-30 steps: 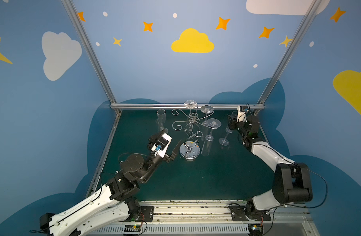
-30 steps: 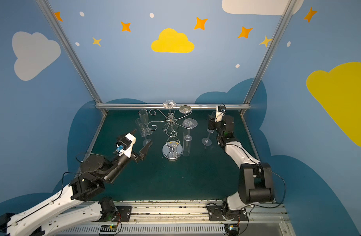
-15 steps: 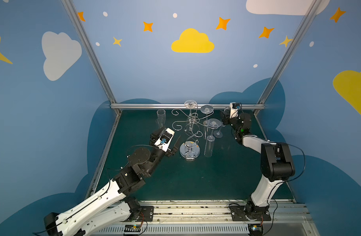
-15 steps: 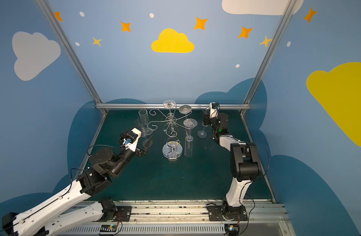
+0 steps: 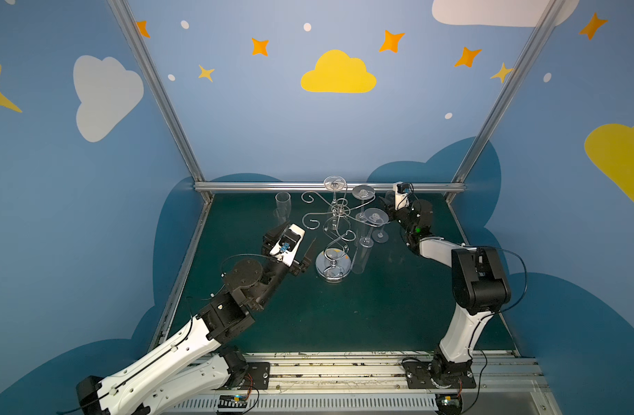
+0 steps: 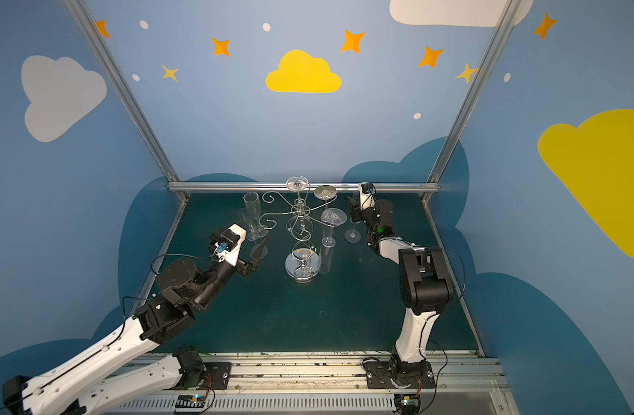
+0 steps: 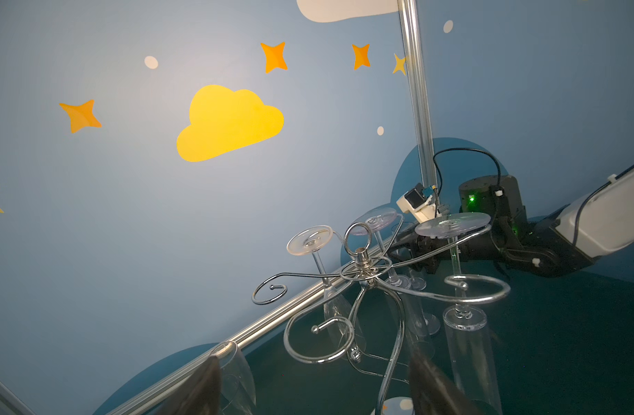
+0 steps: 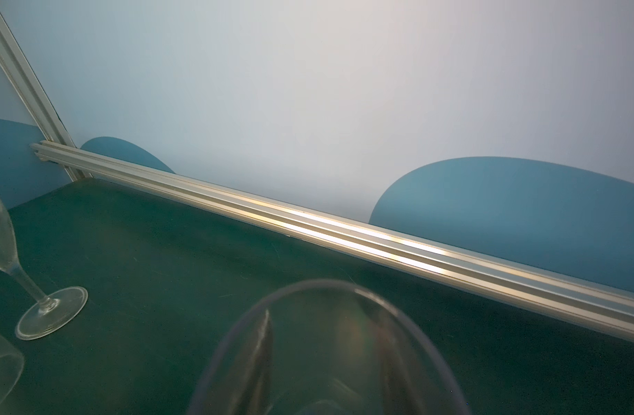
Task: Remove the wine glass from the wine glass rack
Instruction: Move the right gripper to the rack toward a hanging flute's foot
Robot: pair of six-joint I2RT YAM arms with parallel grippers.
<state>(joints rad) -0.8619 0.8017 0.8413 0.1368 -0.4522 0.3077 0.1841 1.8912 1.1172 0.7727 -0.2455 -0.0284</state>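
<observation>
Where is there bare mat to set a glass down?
Free: the front of the mat, from the wine glass rack to the near rail, between the arms. Crowded: the back, with hanging glasses, standing flutes and the wine glass in the right pincer.

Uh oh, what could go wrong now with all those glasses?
1. The right gripper holds a glass right beside a hanging glass; a bump could knock that one off the rack.
2. The open left gripper sits close to the rack's base; a nudge might tip everything.
3. Smooth glass may slip from the grip.
</observation>
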